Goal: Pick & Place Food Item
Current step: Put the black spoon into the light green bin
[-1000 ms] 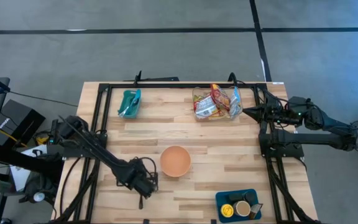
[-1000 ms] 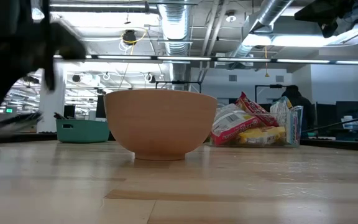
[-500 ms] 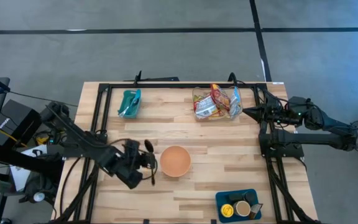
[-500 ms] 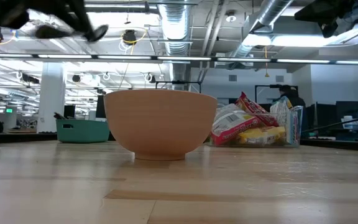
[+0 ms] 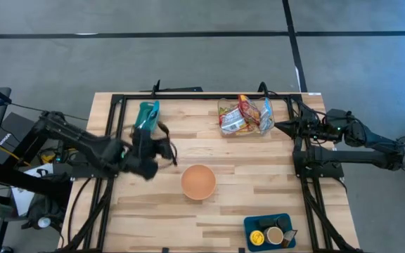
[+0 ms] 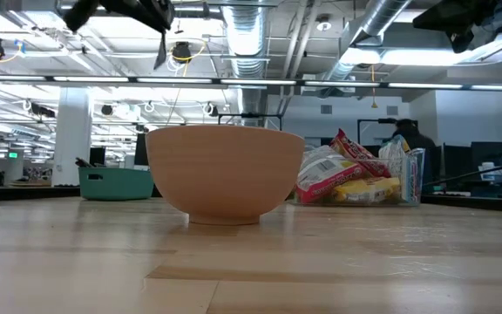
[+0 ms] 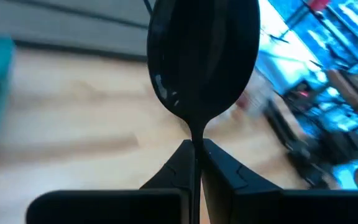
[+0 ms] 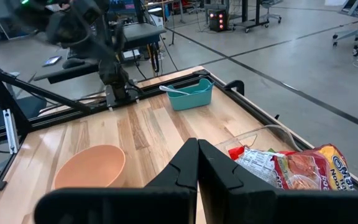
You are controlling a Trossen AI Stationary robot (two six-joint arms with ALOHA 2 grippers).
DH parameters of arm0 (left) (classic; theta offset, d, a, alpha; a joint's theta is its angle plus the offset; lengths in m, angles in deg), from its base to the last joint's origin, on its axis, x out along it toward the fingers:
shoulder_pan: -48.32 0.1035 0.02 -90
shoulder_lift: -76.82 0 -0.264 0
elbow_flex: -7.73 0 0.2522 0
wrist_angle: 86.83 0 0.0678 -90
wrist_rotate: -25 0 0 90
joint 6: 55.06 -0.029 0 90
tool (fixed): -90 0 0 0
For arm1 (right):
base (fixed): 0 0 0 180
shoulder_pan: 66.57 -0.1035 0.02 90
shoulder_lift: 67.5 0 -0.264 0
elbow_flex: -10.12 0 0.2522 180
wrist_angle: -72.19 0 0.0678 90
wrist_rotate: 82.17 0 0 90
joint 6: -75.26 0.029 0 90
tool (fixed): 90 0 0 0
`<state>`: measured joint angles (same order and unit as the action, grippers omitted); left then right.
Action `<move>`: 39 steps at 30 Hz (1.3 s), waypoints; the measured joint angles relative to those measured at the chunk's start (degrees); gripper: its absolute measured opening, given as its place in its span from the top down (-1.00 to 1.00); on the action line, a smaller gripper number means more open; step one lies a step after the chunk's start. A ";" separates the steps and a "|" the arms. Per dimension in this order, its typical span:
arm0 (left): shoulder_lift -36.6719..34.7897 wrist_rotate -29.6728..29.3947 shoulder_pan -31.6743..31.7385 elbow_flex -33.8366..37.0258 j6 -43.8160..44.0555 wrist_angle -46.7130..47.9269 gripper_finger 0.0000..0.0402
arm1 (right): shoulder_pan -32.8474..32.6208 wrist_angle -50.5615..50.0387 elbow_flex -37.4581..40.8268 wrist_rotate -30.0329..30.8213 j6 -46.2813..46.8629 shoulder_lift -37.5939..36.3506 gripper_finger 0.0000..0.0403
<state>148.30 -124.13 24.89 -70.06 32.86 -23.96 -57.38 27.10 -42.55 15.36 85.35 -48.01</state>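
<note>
My left gripper (image 5: 159,149) is shut on a black spoon (image 7: 201,56), raised above the table between the teal bin (image 5: 147,116) and the orange bowl (image 5: 198,181). In the low view the gripper (image 6: 125,9) and the spoon (image 6: 159,48) show high at the top left. The bowl stands on its base on the wooden table. Snack bags (image 5: 245,116) lie at the far side. My right gripper (image 5: 278,126) is shut and empty, raised just right of the bags. My left gripper pinches the spoon's thin handle (image 7: 196,140), just behind the spoon's bowl, between its two fingers (image 7: 173,168). The spoon runs on forward along the fingers. It is lifted clear of the table.
The teal bin (image 8: 190,94) holds a pale utensil. A blue tray (image 5: 269,232) with small cups stands at the near right. Black frame rails (image 5: 114,133) run along the table's left, far and right sides.
My left gripper has risen from low near the table's near edge and gone toward the far edge, toward the teal bin, staying shut on the spoon. The spoon has been carried up, clear of the table.
</note>
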 joint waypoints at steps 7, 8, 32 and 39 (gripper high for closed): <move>-6.10 0.49 15.03 -0.03 -16.06 0.01 0.96 | 0.00 0.00 0.00 0.00 0.02 0.00 1.00; -6.88 1.11 17.36 -0.04 -18.47 0.02 0.96 | 0.00 0.00 0.00 0.00 0.02 0.00 1.00; -6.68 42.88 62.80 -0.07 -52.11 9.06 0.96 | 0.01 -1.09 0.01 4.78 3.11 0.00 1.00; 1.23 52.35 65.80 -0.07 -52.11 16.29 0.96 | 0.02 -1.73 0.01 4.80 2.87 0.00 1.00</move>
<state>149.53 -71.77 90.69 -70.12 -19.25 -7.67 -57.36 25.37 -42.54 20.16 88.22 -48.01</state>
